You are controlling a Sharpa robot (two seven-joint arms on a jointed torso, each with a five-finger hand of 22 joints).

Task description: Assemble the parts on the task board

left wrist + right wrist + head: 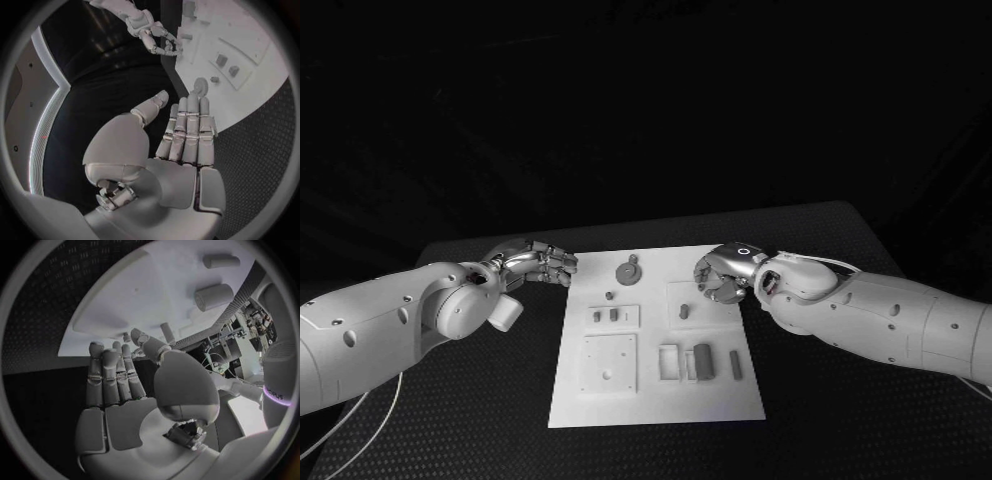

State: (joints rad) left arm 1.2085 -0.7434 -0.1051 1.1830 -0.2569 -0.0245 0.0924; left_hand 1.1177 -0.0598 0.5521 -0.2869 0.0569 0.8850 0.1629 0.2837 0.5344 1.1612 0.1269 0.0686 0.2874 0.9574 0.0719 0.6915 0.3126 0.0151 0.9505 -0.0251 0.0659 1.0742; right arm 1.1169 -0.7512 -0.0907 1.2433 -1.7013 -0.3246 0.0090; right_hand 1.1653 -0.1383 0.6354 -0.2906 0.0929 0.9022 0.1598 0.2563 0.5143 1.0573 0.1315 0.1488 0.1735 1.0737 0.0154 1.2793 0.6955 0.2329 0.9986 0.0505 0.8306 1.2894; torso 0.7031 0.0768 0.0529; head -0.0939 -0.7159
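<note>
Task board: white plate lying flat at table centre.
Parts: a round piece at 12 o'clock on the board; small pegs mid-board; cylinders lying flat toward 5 o'clock.
Left hand: at the board's 10 o'clock corner; fingers straight and together, thumb apart, holding nothing.
Right hand: over the board's 2 o'clock corner; fingers curled, holding nothing.

A black table with a dotted mat surface stands before a dark, unlit backdrop.
</note>
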